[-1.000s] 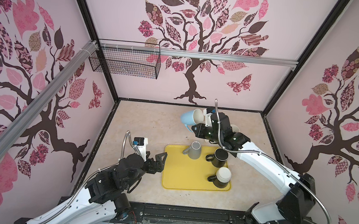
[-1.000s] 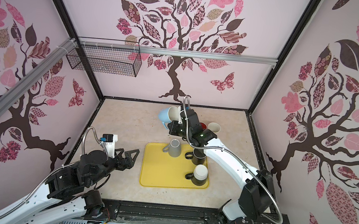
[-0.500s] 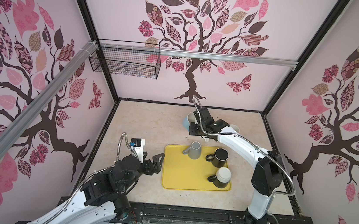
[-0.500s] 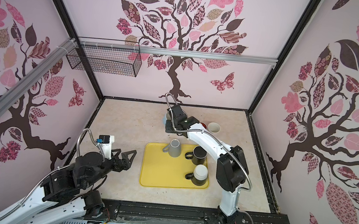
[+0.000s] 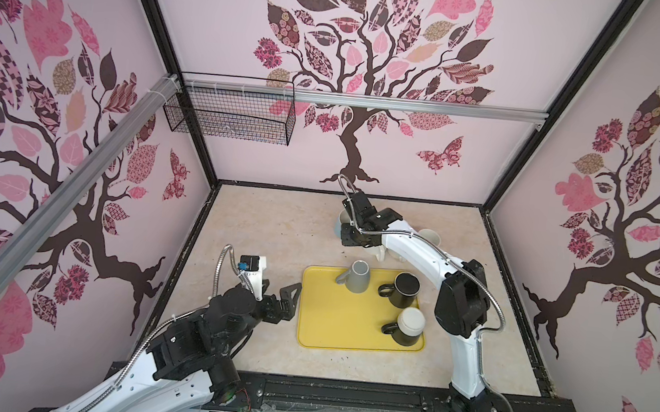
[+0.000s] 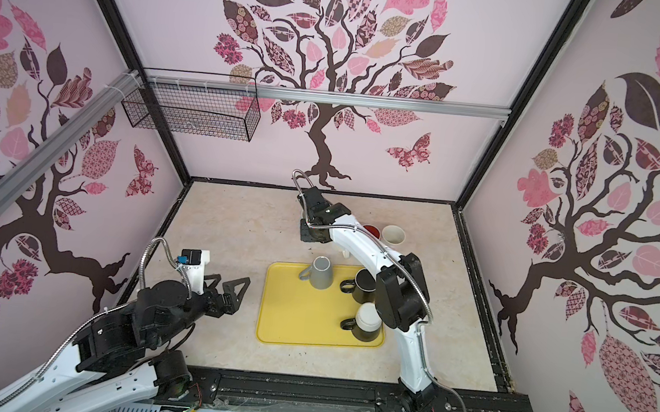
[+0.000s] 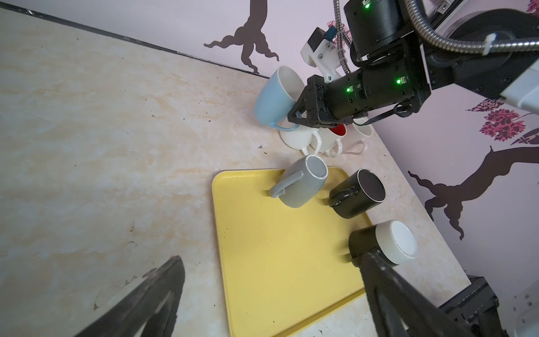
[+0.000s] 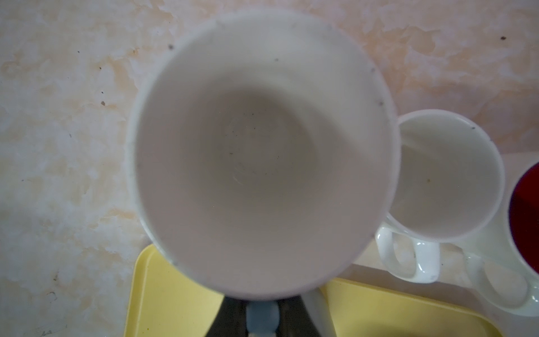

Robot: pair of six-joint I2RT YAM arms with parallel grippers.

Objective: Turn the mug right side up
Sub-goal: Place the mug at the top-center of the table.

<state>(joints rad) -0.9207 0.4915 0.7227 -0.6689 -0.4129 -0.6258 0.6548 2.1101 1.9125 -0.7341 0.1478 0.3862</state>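
1. Pink walls printed with patchwork trees enclose a mottled beige counter (image 5: 275, 230) in both top views. Toward the back, the right end effector (image 5: 352, 238) is pressed together on a pale blue mug (image 5: 338, 221) that is mostly hidden beneath the wrist. The left end effector (image 5: 287, 296), spread wide and empty, hovers beside a yellow tray (image 5: 340, 333), well apart from that mug. On the tray, a grey mug (image 5: 356, 278), a black mug (image 5: 405, 292) and a black-and-white mug (image 5: 407, 328) stand bottoms up.

2. From the left wrist, the glossy blue mug (image 7: 274, 99) hangs tilted, its white-lined mouth upward and leaning toward the back wall and its base low. Whether it touches the counter cannot be told. Dark fingers (image 7: 294, 112) pinch its thin loop handle (image 7: 284, 127). A white mug (image 7: 297, 138) and a red-lined mug (image 7: 335, 134) stand upright just beside it.

3. From the right wrist, the camera looks straight down the mug's round, smooth, dust-specked interior (image 8: 262, 151), with the handle (image 8: 262, 318) running between the fingers. The mug's long axis is already near vertical and the right arm alone has it. What remains is probably levelling and setting down. Slick ceramic held only by the handle could swing or clip the white mug (image 8: 446, 175) at its rim.
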